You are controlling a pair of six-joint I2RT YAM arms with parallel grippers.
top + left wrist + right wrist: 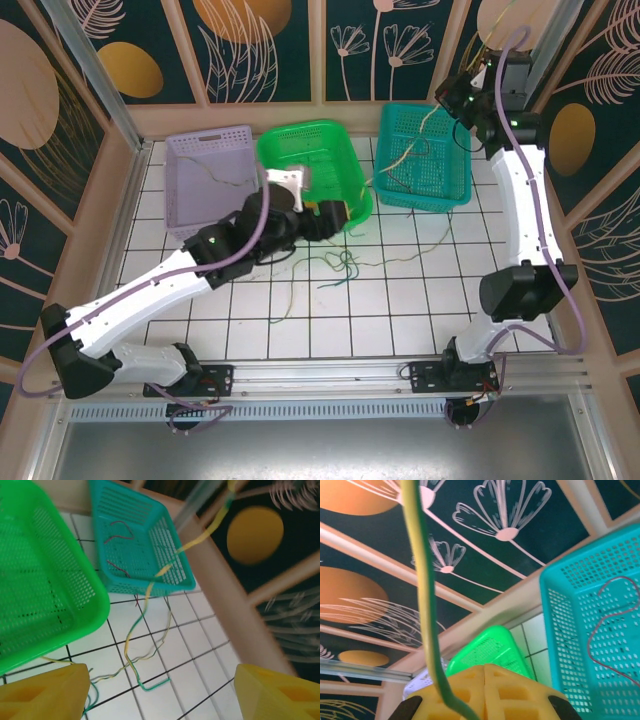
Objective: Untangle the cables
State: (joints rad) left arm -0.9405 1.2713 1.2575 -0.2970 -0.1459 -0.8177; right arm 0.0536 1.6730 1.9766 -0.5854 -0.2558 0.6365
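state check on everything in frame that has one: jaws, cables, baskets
left gripper: jaws open, empty
right gripper: raised, jaws shut on the yellow-green cable
yellow-green cable: lifted, trailing across the teal basket down to the table
reddish cables: lying in the teal basket
loose cables: tangled on the table
green basket: upright
purple basket: upright, thin cable inside

The right wrist view cuts off the yellow-green cable [424,595] overhead.
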